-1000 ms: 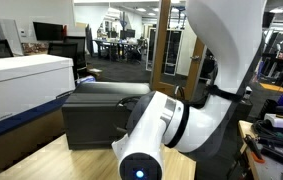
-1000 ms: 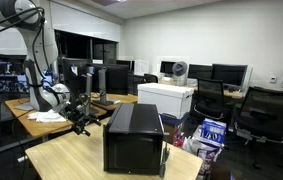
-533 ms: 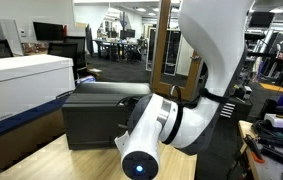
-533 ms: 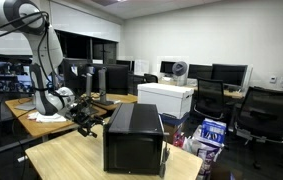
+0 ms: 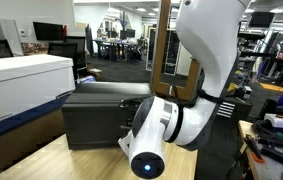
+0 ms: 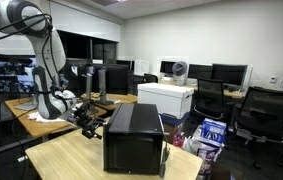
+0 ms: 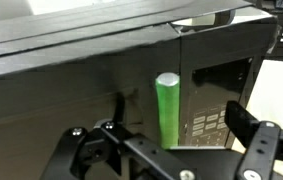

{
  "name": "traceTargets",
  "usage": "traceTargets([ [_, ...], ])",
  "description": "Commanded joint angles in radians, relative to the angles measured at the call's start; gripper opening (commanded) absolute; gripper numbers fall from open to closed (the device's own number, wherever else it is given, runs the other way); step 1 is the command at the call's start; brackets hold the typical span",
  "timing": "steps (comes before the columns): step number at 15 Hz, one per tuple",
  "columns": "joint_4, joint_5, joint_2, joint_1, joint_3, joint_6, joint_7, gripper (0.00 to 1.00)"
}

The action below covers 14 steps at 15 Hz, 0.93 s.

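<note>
The wooden table [image 6: 69,160] carries a black microwave oven [image 6: 134,138], with a white box [image 6: 166,98] behind it. The robot arm [image 6: 49,60] reaches down beside the oven's front. In the wrist view the gripper [image 7: 166,152] faces the oven, jaws spread wide and holding nothing. A green cylinder [image 7: 168,108] stands upright against the oven face, beside the keypad [image 7: 207,124], in line with the gap between the fingers and clear of both.

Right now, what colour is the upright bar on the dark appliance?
The bar is green; wrist view shows it best.
</note>
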<state>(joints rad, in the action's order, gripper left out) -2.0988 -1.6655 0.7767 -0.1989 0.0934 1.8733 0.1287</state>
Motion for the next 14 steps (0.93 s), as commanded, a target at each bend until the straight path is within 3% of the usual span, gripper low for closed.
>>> traceTargets([
  [1, -0.01, -0.03, -0.001, 0.005, 0.012, -0.038, 0.045, 1.0],
  [7, -0.04, -0.152, 0.004, -0.01, 0.004, -0.061, 0.139, 1.0],
  [14, -0.061, -0.202, 0.027, -0.02, 0.009, -0.142, 0.159, 1.0],
])
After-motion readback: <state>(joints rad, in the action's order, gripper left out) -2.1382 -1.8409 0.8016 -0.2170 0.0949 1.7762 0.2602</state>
